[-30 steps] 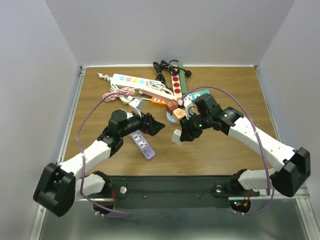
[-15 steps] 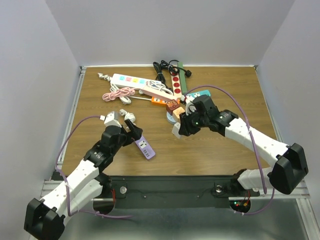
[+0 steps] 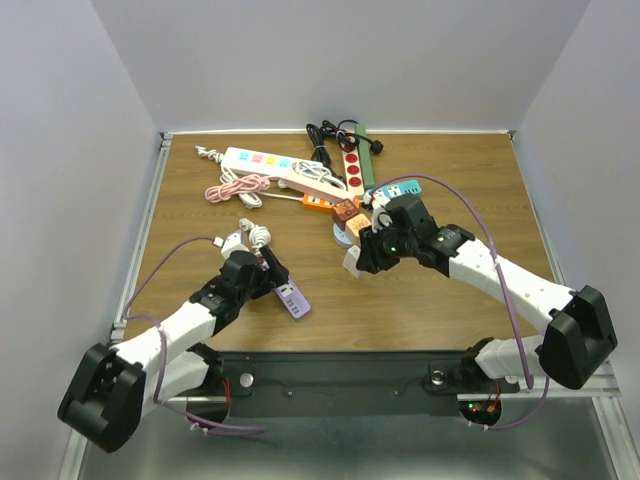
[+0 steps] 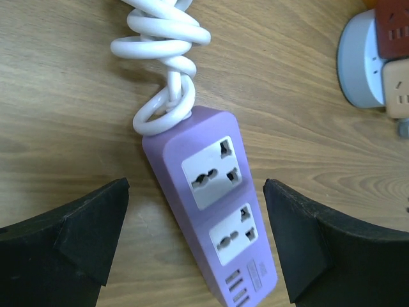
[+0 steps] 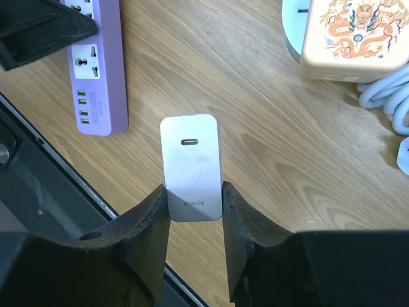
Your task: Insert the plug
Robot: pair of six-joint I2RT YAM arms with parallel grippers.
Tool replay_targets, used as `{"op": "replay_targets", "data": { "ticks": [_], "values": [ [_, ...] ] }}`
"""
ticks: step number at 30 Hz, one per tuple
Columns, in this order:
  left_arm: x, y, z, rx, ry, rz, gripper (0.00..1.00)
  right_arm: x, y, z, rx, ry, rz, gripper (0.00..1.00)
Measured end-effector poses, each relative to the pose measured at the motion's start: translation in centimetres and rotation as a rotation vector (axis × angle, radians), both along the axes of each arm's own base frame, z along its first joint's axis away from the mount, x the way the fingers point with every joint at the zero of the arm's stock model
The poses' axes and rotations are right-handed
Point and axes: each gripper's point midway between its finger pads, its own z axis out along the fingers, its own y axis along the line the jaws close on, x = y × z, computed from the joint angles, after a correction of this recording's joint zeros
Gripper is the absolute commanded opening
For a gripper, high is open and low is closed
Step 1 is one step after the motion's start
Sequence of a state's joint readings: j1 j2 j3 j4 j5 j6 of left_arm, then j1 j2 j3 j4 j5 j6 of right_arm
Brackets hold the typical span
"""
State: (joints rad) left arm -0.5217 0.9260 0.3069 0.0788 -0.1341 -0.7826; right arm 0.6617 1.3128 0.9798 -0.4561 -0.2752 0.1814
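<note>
Purple plastic, the strip (image 3: pixel 289 296) lies left of centre on the table (image 3: pixel 450 310), in the same spot as a second ago, its white cord (image 3: pixel 255 235) coiled at its far end. The left gripper (image 3: pixel 272 272) hangs over it with its fingers (image 4: pixel 83 224) spread wide on either side of the body, touching nothing; the wrist view shows two sockets and a row of USB ports facing up between them. A second ago this gripper sat further right, past the strip's far end, with the arm folded high; since then it has swung back left and the arm now lies lower. To the right, the right gripper (image 3: pixel 362 258) has barely shifted. Its fingers (image 5: pixel 150 224) pinch the near end of a grey charger (image 5: pixel 190 163), which is held above the wood, well apart from the strip, its USB-C port facing the wrist camera. Just behind it is a cream adapter (image 5: pixel 354 35), at the near edge of a pile (image 3: pixel 330 180) of other strips.
</note>
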Motion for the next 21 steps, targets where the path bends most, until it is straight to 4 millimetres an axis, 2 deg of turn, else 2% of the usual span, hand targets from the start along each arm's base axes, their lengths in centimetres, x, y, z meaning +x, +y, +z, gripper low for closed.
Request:
{"op": "replay_targets", "data": {
  "ticks": [4, 7, 10, 11, 13, 14, 18, 21],
  "values": [
    [1.1, -0.8, -1.3, 0.026, 0.003, -0.037, 0.97, 0.0, -0.1, -0.3, 0.004, -0.011, -0.003, 0.0],
    [2.2, -1.9, -1.2, 0.031, -0.019, -0.081, 0.86, -0.3, -0.5, -1.0, -0.007, -0.007, -0.008, 0.0],
    [2.9, -2.9, -1.4, 0.037, -0.038, -0.143, 0.67, -0.7, -1.0, -1.6, -0.017, -0.007, -0.008, 0.0],
    [3.1, -3.4, -1.4, 0.037, -0.044, -0.172, 0.56, -0.8, -1.1, -1.6, -0.017, -0.008, -0.007, 0.0],
    [3.4, -4.1, -1.4, 0.041, -0.055, -0.215, 0.47, -0.9, -1.2, -1.5, -0.014, -0.014, -0.008, 0.0],
    [3.6, -4.6, -1.4, 0.047, -0.062, -0.252, 0.37, -0.9, -1.2, -1.4, -0.013, -0.018, -0.01, 0.0],
    [4.1, -7.0, -1.1, 0.047, -0.1, -0.403, 0.28, -0.7, -1.2, -0.9, -0.004, -0.034, -0.013, 0.0],
    [4.3, -8.8, -1.1, 0.049, -0.12, -0.507, 0.26, -0.7, -1.2, -0.9, -0.006, -0.035, -0.016, 0.0]
  ]
}}
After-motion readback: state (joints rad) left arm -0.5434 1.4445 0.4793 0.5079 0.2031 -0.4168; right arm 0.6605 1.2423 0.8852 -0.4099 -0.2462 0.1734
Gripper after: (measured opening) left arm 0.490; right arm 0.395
